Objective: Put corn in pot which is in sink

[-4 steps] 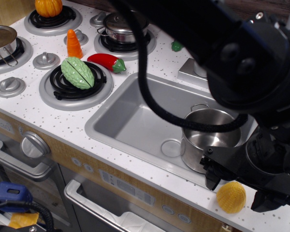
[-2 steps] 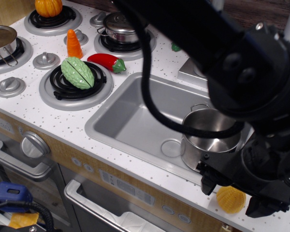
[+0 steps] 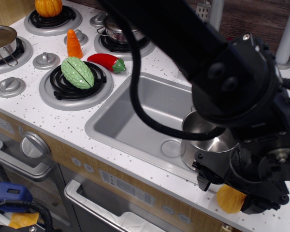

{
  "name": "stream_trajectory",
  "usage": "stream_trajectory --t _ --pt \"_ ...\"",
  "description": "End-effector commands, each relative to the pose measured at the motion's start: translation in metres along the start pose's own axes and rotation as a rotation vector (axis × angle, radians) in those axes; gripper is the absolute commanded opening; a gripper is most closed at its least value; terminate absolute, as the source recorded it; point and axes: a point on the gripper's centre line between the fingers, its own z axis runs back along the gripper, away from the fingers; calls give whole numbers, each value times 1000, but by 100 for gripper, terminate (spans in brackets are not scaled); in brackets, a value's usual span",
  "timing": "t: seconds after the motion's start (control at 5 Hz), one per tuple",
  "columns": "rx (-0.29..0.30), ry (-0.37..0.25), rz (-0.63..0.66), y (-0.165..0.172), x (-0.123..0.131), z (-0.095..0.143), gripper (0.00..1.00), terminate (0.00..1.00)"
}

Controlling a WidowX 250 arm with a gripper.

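The corn (image 3: 227,200), a stubby yellow-orange bumpy cob, lies on the white speckled countertop at the front right, just in front of the sink (image 3: 135,121). My gripper (image 3: 231,192) has come down over it, open, with one black finger (image 3: 203,178) to its left and the other to its right. The fingers straddle the cob, and the wrist hides its upper part. The shiny steel pot (image 3: 205,144) stands upright in the sink's right end, next to the drain ring (image 3: 170,147). My arm covers part of the pot's rim.
On the stove at the left are a green bumpy gourd (image 3: 78,72), a red pepper (image 3: 106,62), an orange carrot cone (image 3: 74,44), a pumpkin (image 3: 49,7), a lidded steel pot (image 3: 117,26) and a lidded pan (image 3: 1,38). The counter's front edge runs just below the corn.
My gripper has sunk lower over the corn and shifted a little left, so more of the cob is covered. The corn and pot have not moved.
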Motion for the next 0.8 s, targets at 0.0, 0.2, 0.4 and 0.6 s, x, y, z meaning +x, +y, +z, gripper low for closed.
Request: stream_trajectory --t 0.0,0.2,0.4,0.6 --pt "-25 -37 33 4 8 -4 100 0" --pt "-15 -69 58 1 9 -6 0 0" --pt "-37 -86 57 3 14 -8 0 0" --pt "-52 -96 33 10 31 -6 0 0"
